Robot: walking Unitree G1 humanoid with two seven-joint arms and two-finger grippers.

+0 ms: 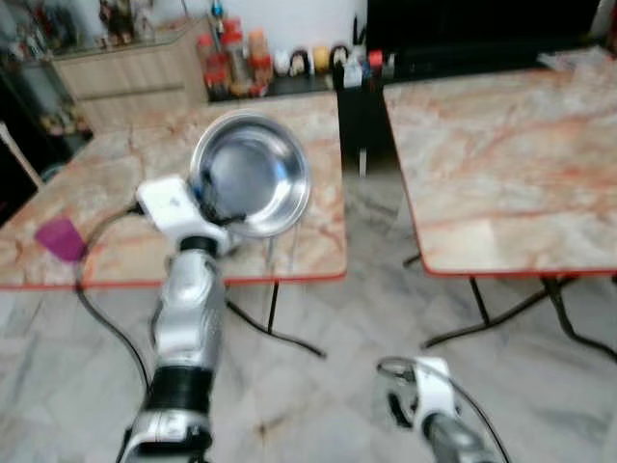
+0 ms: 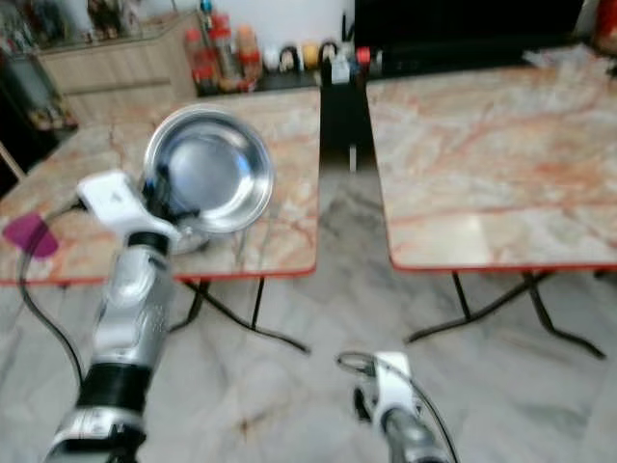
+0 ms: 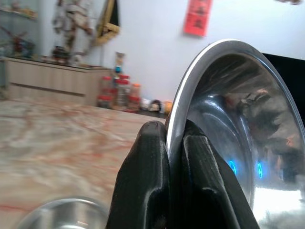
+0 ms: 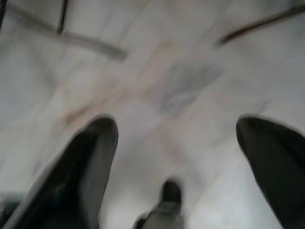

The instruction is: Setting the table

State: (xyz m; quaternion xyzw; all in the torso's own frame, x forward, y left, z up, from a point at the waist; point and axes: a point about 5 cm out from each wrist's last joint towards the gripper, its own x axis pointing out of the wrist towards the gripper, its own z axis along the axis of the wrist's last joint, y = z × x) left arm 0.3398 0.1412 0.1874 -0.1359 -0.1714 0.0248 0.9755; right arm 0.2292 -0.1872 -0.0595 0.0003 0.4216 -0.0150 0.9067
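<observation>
Clearly, I was only at the start of setting the table. My left gripper (image 3: 174,157) was clamped on the rim of a steel bowl (image 1: 253,174), 1 finger on each side of the metal, and it held the bowl tilted on edge above the left surface (image 1: 106,193), its hollow facing back toward my head. In my left wrist view a second steel vessel (image 3: 62,214) showed blurred at the frame's edge, near the gripper; I could not tell whether it sat on that surface or what exactly it was. A purple object (image 1: 62,238) lay near the front edge of the same surface. The right surface (image 1: 501,164) carried nothing that I could make out in its visible part, except something pale and unclear at its far corner. My right gripper (image 4: 176,138) hung low over the marble floor (image 1: 366,318), its 2 fingers spread wide and holding nothing. I judged that no place was laid yet: the bowl was carried, not set down, and choosing its spot, lowering it flat and fetching the rest all remained.
</observation>
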